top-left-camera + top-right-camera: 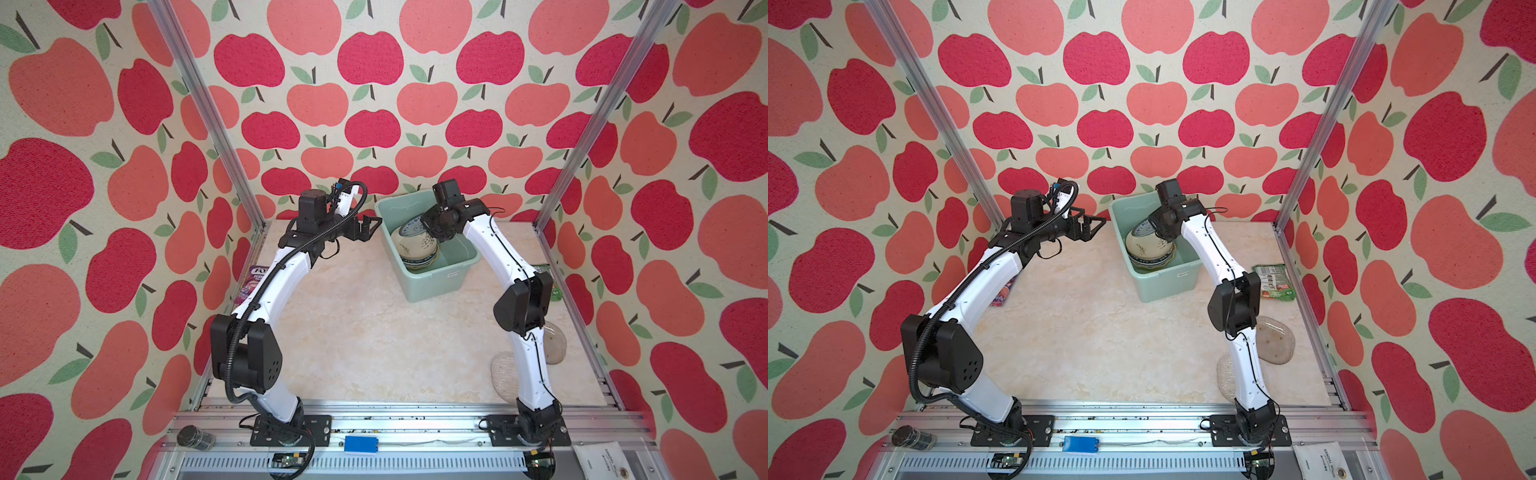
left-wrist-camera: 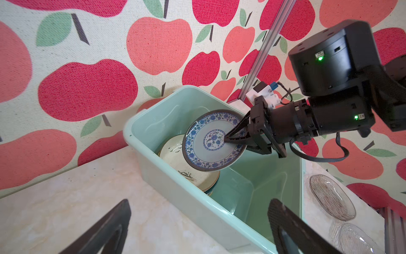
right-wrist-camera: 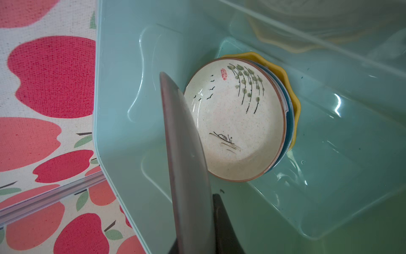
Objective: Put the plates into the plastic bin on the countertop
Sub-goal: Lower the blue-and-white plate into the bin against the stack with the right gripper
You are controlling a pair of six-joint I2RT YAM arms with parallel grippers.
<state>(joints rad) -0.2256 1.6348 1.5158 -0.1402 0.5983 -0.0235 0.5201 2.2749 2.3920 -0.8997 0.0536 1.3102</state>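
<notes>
Apple-print walls all round, cream marble countertop underneath. Seen in both top views: plastic bin toward the back wall, a stack of plates inside it. Down inside the bin, right gripper clamped on a blue-patterned plate, held tilted above the stack. Just beside the bin's outer wall, left gripper, jaws spread wide, carrying nothing. Well apart from the bin, clear glass plates, two of them, flat on the countertop, one partly hidden behind the right arm.

From the left wrist: blue-patterned plate steeply tipped inside the bin, pinched from rim toward centre, lower edge over a cream plate; touching or not, cannot tell.

From the right wrist: same plate edge-on, one finger against it; cream plate topping the stack, yellow scalloped plate beneath.

Judged well along: several plates binned, one about to be laid down, both glass ones left to fetch.
</notes>
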